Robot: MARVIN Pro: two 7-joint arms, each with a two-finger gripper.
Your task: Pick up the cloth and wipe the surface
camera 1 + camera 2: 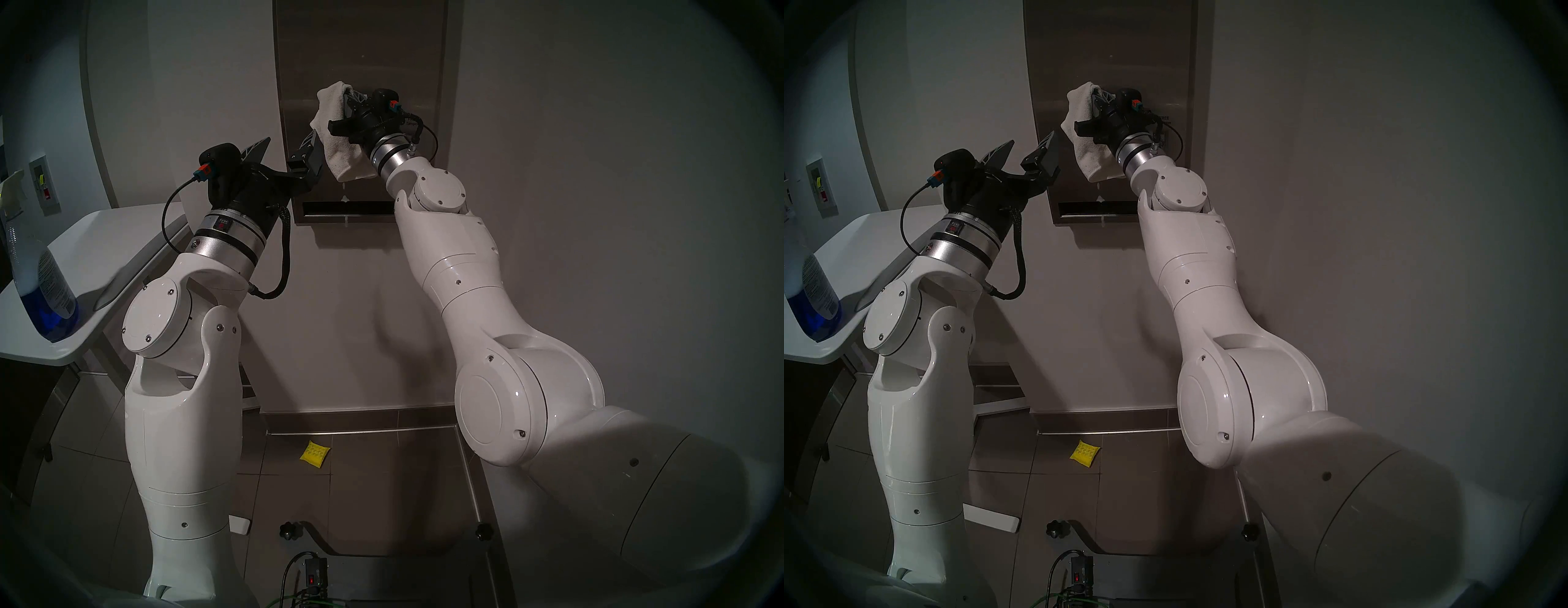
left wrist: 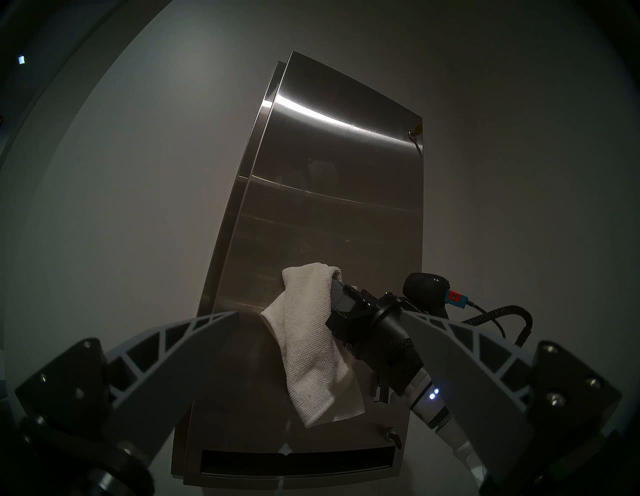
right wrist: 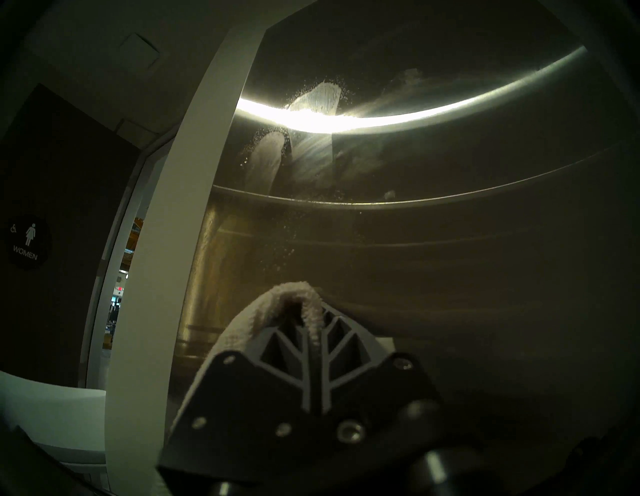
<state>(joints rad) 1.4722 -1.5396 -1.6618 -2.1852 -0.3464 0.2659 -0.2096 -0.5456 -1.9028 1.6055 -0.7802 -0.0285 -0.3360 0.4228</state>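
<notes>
right gripper [image 3: 313,318] clamps cloth [image 2: 311,332] at dispenser front [image 2: 329,194]; smears only in right wrist view; left gripper [image 1: 282,155] spread wide

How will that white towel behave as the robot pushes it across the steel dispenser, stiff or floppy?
Probably floppy: the towel droops in loose folds below the right gripper, which is shut on one fold. Likely light, since that pinch carries it. The loose tail may drag or bunch against the dispenser.

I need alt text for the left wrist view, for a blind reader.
The right gripper holds a white cloth against a tall steel dispenser front on a grey wall. The left gripper's own open fingers frame the bottom corners.
</notes>
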